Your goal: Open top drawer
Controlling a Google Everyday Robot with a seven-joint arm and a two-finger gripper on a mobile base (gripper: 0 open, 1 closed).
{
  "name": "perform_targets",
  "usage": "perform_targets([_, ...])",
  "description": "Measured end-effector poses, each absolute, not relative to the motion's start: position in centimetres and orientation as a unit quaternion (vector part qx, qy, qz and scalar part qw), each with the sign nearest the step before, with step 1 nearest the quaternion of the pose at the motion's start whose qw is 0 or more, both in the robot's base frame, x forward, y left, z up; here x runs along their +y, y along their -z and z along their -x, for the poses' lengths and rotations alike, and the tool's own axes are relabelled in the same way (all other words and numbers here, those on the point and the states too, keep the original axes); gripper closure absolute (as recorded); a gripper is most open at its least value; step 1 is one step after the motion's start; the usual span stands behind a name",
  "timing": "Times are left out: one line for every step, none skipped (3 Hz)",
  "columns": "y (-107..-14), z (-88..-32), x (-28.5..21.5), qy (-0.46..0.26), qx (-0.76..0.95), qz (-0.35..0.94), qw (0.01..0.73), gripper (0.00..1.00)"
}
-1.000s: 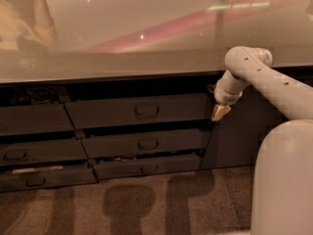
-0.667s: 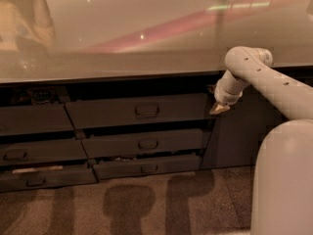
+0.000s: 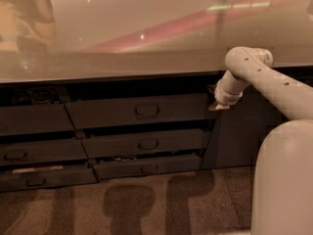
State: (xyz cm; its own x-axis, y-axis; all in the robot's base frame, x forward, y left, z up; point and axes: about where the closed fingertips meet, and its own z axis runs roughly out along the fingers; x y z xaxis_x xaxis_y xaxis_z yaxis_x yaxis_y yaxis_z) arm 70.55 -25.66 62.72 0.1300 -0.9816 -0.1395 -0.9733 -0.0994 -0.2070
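The top drawer (image 3: pixel 112 112) is the widest dark grey front under the counter, with a small bar handle (image 3: pixel 146 110) at its middle. A dark gap shows above its top edge. My gripper (image 3: pixel 218 104) hangs from the pale arm (image 3: pixel 264 80) at the drawer's right end, close to the front's upper right corner and well right of the handle. Whether it touches the drawer cannot be told.
A glossy counter top (image 3: pixel 146 38) overhangs the drawers. Two narrower drawer fronts (image 3: pixel 146 144) (image 3: pixel 146 167) sit below the top one, and more drawers (image 3: pixel 29 119) stand at the left. A dark cabinet panel (image 3: pixel 234 136) is right of the drawers. My pale base (image 3: pixel 283 180) fills the lower right.
My gripper has closed beside the drawer's right end. The drawer front has not visibly moved.
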Motion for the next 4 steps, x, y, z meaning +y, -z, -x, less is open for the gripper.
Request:
perform_targets([-62.8, -70.5, -25.7, 0.017, 0.659, 0.741, 0.125, 1.0])
perform_targets([-63.2, -70.5, -25.6, 0.017, 0.659, 0.741, 0.125, 1.0])
perform_targets([-63.5, -70.5, -25.6, 0.017, 0.659, 0.741, 0.125, 1.0])
perform_targets([-64.1, -70.5, -25.6, 0.017, 0.659, 0.741, 0.125, 1.0])
